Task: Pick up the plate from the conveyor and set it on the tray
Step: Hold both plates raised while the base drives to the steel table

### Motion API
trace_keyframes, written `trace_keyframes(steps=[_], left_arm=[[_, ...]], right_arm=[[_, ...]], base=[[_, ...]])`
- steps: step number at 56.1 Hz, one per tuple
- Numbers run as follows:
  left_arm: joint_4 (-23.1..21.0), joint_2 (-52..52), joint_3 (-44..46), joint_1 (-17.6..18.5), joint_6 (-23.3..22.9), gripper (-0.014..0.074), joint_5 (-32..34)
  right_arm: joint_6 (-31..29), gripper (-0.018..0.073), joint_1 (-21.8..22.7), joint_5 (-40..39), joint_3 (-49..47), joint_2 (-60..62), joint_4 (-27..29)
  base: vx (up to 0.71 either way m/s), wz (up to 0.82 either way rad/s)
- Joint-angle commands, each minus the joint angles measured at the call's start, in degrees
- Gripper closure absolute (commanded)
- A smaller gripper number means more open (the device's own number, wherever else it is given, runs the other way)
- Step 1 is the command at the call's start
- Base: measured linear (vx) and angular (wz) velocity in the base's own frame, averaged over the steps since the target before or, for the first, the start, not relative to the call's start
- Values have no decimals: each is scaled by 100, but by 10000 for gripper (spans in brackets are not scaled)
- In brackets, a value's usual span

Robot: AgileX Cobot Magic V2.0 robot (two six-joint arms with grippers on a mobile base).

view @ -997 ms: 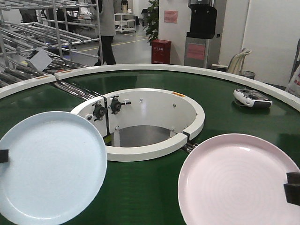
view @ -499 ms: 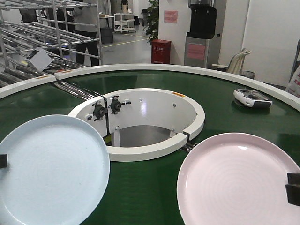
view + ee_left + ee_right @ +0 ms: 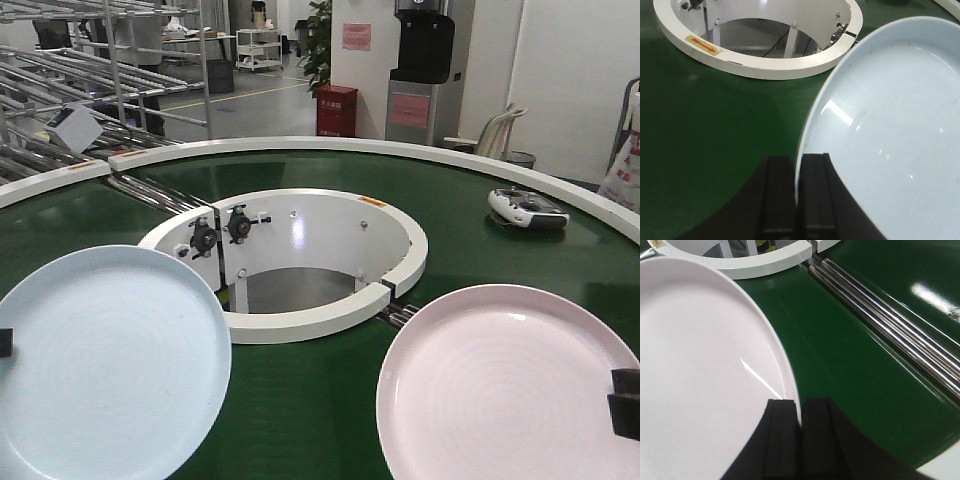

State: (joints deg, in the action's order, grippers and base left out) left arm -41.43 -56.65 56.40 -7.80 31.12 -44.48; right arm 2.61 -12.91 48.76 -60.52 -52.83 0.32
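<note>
- Exterior front-facing view: I see the large ring-shaped dark green conveyor belt (image 3: 300, 400) with white rims filling the scene, its round white-walled central opening (image 3: 330, 235) in the middle.
- On my left, a round glossy pale blue plate (image 3: 100, 360) is held up over the green surface, and its far edge overlaps the white ring of the opening.
- On my right, a round glossy pale pink plate (image 3: 500, 390) sits over the belt just in front of the opening; I cannot tell whether it touches the surface.
- Shiny steel roller strips (image 3: 890, 325) cross the belt beside the pink plate.
- My black left gripper (image 3: 796, 200) pinches the blue plate's rim, one finger on each face.
- My black right gripper (image 3: 800, 440) is clamped the same way on the pink plate's near rim.
- A small grey-and-white handheld device (image 3: 527, 208) lies on the far right of the belt, well apart from both plates.
</note>
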Motion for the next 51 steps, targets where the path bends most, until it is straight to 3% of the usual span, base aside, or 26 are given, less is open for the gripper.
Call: trace_keyframes(steps=[1, 22, 51], left_arm=[[-290, 106, 178, 32, -16, 595, 294], [-290, 106, 178, 32, -16, 595, 294], [-290, 106, 178, 32, -16, 593, 294]], right_arm=[[-30, 568, 34, -399, -151, 60, -32], [-30, 568, 34, -399, -151, 60, -32], [-30, 568, 34, -399, -151, 60, -32]], base=[[-3, -13], [-9, -37], [-17, -65]])
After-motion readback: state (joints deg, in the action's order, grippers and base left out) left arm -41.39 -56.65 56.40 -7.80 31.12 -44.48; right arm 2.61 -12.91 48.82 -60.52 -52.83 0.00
